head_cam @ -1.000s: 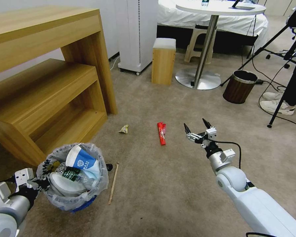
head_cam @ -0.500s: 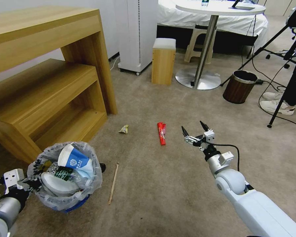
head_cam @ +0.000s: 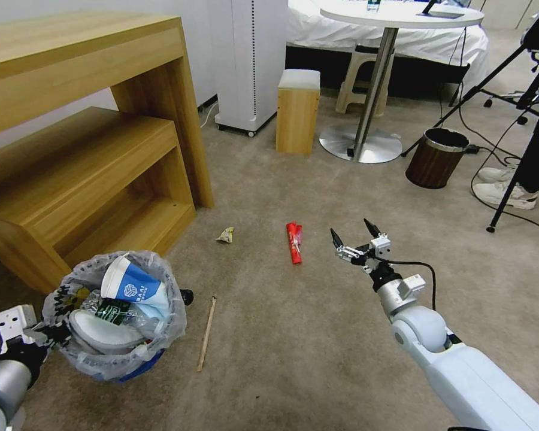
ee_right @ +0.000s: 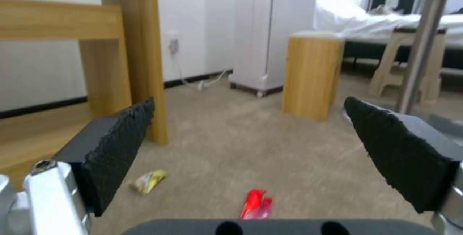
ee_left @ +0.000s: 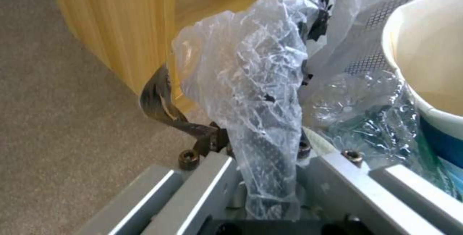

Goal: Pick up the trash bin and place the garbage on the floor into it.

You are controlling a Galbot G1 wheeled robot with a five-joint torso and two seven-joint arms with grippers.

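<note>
- Bin [head_cam: 117, 317]: low left, held off the floor [head_cam: 317, 335] in front of the wooden shelf [head_cam: 84, 179]; bag-lined, holding a cup [head_cam: 129, 286], a slipper [head_cam: 105, 338] and a bottle [head_cam: 117, 311].
- Left gripper [head_cam: 45, 332]: at the bin's left rim, fingers clamped on rim and bag [ee_left: 255, 93].
- Stick [head_cam: 206, 332]: on the floor just right of the bin.
- Yellow wrapper [head_cam: 225, 234] and red packet [head_cam: 293, 242]: on the floor farther out, apart from each other.
- Right gripper [head_cam: 354, 236]: above the floor, right of the packet, fingers [ee_right: 118, 144] spread wide, empty.

Head high; wrists close, floor [head_cam: 317, 335] shared
</note>
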